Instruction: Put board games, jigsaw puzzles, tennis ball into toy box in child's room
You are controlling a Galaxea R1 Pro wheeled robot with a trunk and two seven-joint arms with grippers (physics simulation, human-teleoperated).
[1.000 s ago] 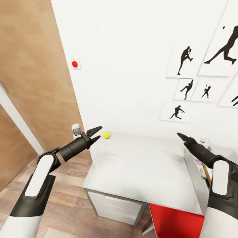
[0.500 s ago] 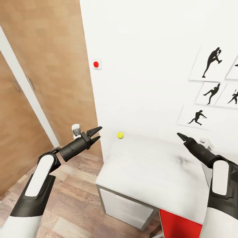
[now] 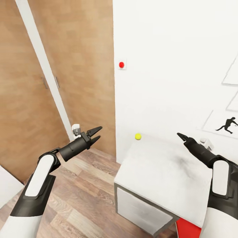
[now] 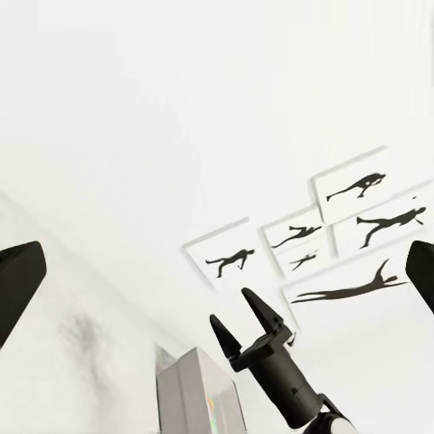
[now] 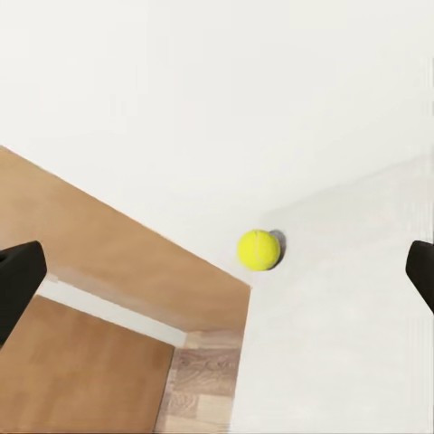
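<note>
Head view: tennis ball sitting at the worktop's far corner

Head view is showing the tennis ball lying on the pale worktop at its far corner, close against the white wall. I am holding my left end effector over the wooden floor, beside the worktop and well apart from the ball, its fingers spread and pinching nothing. My right end effector is hovering above the worktop; from the head view I cannot tell its state, but the left wrist view is showing it spread and empty. A red button is sitting on the wall above the ball, next to the wooden door
</note>
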